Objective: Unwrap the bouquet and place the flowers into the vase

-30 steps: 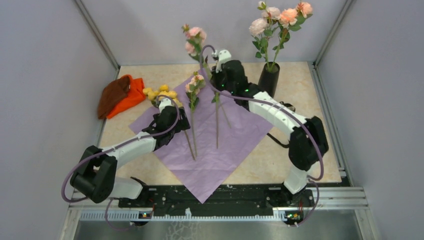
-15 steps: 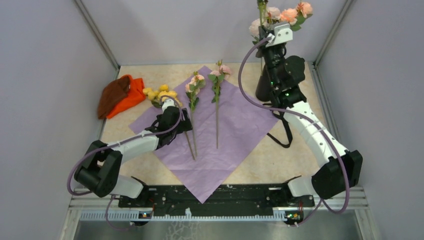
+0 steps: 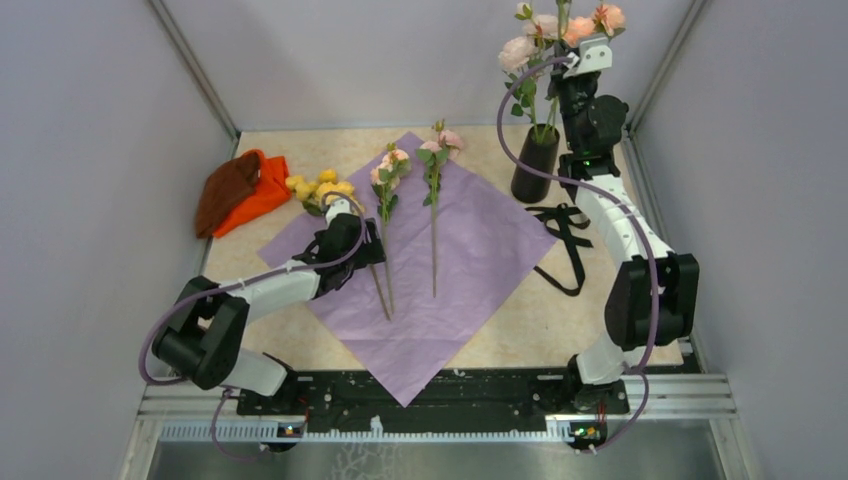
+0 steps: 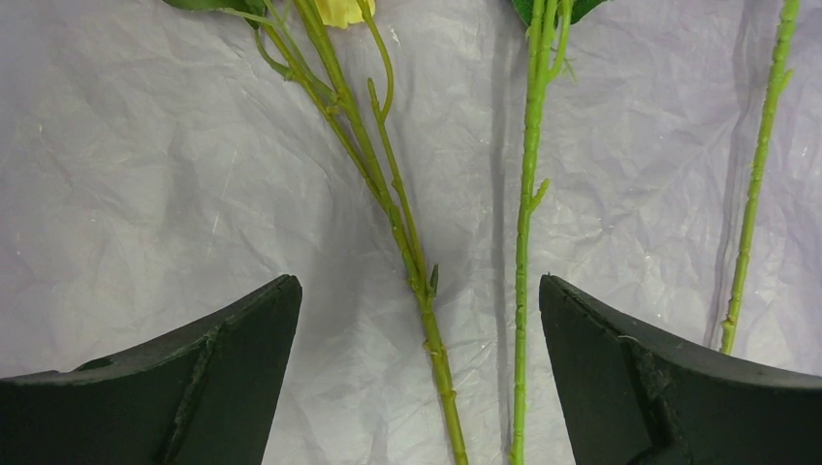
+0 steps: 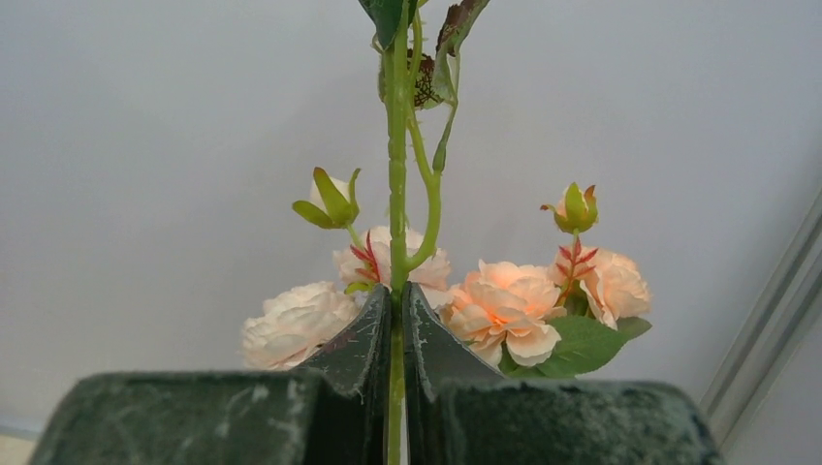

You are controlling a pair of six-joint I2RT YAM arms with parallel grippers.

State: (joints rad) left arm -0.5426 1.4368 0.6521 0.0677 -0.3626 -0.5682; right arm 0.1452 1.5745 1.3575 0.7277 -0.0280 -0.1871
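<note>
1. Green and thin, the held stem [image 5: 396, 242] stands upright between the fingers of the right gripper [image 5: 397, 310], which is clenched on it. Its bloom is above the edge of the wrist view.
2. I judge that it is light and rather stiff, because it keeps straight above the grip. It looks smooth, so it may turn or slip between the pads if the arm tilts quickly.
3. In the top view this gripper is high at the back right, just beside the flowers [image 3: 545, 30] that stand in the vase [image 3: 533, 165]. I cannot see the lower end of the held stem, so I cannot tell whether it is over the mouth.
4. The vase is narrow and partly filled. The new stem probably must go down almost vertical, and a push from the side could tip the vase.
5. Two pink stems [image 3: 434, 200] and a bunch of yellow roses [image 3: 320, 187] lie on the open lilac paper [image 3: 470, 250] in the middle of the table [image 3: 560, 320].
6. The left gripper [image 4: 419, 286] hovers over the paper with its jaws wide apart and holds nothing. Two stems lie between its fingers in the wrist view.
7. The best place to take hold seems to be the bare lower stem, below the leaves. The petals look soft and would crush, and the paper under them is thin and may be pinched together with a stem.
8. A black ribbon [image 3: 565, 235] lies loose beside the paper, and an orange-and-brown cloth [image 3: 240, 190] lies at the far left.
</note>
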